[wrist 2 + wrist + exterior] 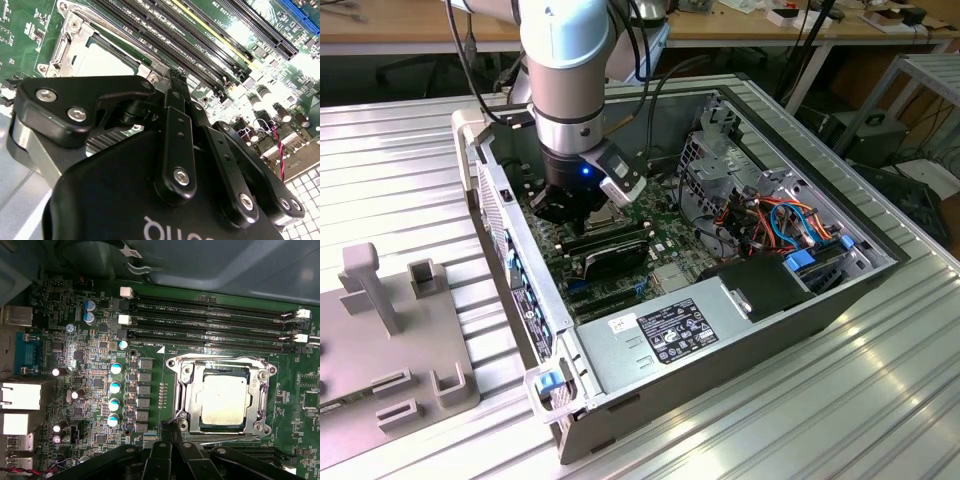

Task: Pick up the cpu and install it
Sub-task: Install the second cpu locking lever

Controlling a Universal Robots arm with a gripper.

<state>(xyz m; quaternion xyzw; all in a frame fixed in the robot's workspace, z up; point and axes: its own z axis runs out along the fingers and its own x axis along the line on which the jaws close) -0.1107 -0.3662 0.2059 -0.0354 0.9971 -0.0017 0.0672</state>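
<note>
1. My gripper hangs low inside the open computer case, just above the motherboard. In the exterior view it sits near the case's far-left corner.
2. My fingers are pressed together, tips meeting with no gap and nothing between them, as both wrist views show.
3. The cpu lies flat in the socket frame, its silvery top facing up. The frame surrounds it on all sides.
4. My fingertips point at the board just beside the socket frame's edge, clear of the cpu and not touching it.
5. In the second wrist view the cpu lies just beyond my fingertips, with the long black memory slots running alongside the socket.
6. In the first wrist view a row of capacitors stands on the side of the socket toward the case wall's ports.
7. In the exterior view a black card stands on the motherboard just beside my gripper, toward the case's middle.
</note>
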